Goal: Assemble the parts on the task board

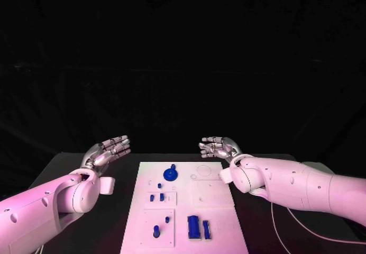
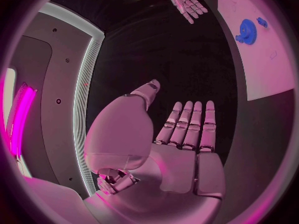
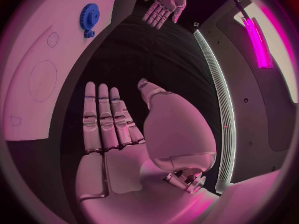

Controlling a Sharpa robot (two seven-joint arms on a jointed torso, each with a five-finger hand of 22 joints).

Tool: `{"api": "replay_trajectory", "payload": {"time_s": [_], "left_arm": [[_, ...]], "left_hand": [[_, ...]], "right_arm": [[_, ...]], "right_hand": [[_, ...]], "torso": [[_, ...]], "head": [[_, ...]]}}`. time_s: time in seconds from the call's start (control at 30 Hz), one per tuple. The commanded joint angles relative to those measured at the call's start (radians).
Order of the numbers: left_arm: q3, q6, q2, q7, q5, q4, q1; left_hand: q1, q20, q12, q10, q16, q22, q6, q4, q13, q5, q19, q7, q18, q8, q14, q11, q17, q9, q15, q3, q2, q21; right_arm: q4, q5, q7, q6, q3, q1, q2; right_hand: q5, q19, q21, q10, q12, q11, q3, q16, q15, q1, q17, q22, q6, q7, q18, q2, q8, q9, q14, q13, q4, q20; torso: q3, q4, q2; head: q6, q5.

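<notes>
Task board point(image 1: 213, 209) flat at table centre, long axis running near to far, between the two arms. Blue parts spread over it: gear point(image 1: 171, 173) with a small piece at its rim in the far-left quarter; tiny peg point(image 1: 159, 186) just nearer; two short pegs point(image 1: 156, 197) in the middle-left panel; two more point(image 1: 161, 225) in the near-left panel; two upright blocks point(image 1: 198, 227) near centre, long axes near to far. Right half of the board, apart from the blocks, showing only faint outlines, a circle point(image 1: 204, 171) at the far right.

Left hand point(image 1: 109, 150) raised off the far-left corner of the board, thumb side up, fingers point(image 2: 187, 127) straight and side by side, holding nothing. Right hand point(image 1: 219, 148) raised off the far-right corner, likewise flat and bare, fingers point(image 3: 102, 117) extended together, thumb apart.

Key relation: every blue piece lies nearer than both hands and below them. Gear and peg panels left of the board's centre; blocks roughly midway, slightly nearer the right side.

Whether pieces are seated in final sockets or only parked: cannot tell. Scene fits either parts waiting for fitting or hands drawn clear after fitting.
</notes>
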Motion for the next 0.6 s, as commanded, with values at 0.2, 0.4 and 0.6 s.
{"api": "replay_trajectory", "payload": {"time_s": [0.2, 0.4, 0.6], "left_arm": [[0.009, -0.118, -0.023, 0.016, 0.003, 0.091, -0.024], [0.022, -0.298, -0.063, 0.038, 0.011, 0.233, -0.061], [0.033, -0.449, -0.097, 0.057, 0.016, 0.352, -0.092]], "left_hand": [[-1.17, -0.163, -0.057, -0.517, -0.192, -0.057, -0.458, -0.07, -0.036, -0.116, -0.432, -0.109, -0.092, -0.111, -0.422, -0.122, -0.065, -0.114, -0.106, -0.249, 0.09, -0.076], [-1.17, -0.163, -0.057, -0.517, -0.192, -0.057, -0.458, -0.07, -0.036, -0.116, -0.432, -0.109, -0.092, -0.111, -0.422, -0.122, -0.065, -0.114, -0.106, -0.249, 0.09, -0.076], [-1.17, -0.163, -0.057, -0.517, -0.192, -0.057, -0.458, -0.07, -0.036, -0.116, -0.432, -0.109, -0.092, -0.111, -0.422, -0.122, -0.065, -0.114, -0.106, -0.249, 0.09, -0.076]], "right_arm": [[0.114, 0.04, 0.042, -0.092, 0.036, -0.03, -0.015], [0.276, 0.099, 0.099, -0.218, 0.089, -0.072, -0.036], [0.375, 0.135, 0.134, -0.295, 0.121, -0.098, -0.049]], "right_hand": [[-0.072, -0.796, -0.038, -0.905, -0.045, -0.085, -0.254, -0.128, -0.061, -1.195, -0.229, -0.3, -0.52, -0.112, -0.108, 0.092, -0.112, -0.247, -0.802, -0.106, -0.139, -0.125], [-0.072, -0.796, -0.038, -0.905, -0.045, -0.085, -0.254, -0.128, -0.061, -1.195, -0.229, -0.3, -0.52, -0.112, -0.108, 0.092, -0.112, -0.247, -0.802, -0.106, -0.139, -0.125], [-0.072, -0.796, -0.038, -0.905, -0.045, -0.085, -0.254, -0.128, -0.061, -1.195, -0.229, -0.3, -0.52, -0.112, -0.108, 0.092, -0.112, -0.247, -0.802, -0.106, -0.139, -0.125]], "torso": [[0.0133, -0.0409, -0.022], [0.032, -0.096, -0.052], [0.0427, -0.1272, -0.069]], "head": [[-0.015, 0.057], [-0.034, 0.136], [-0.045, 0.181]]}}
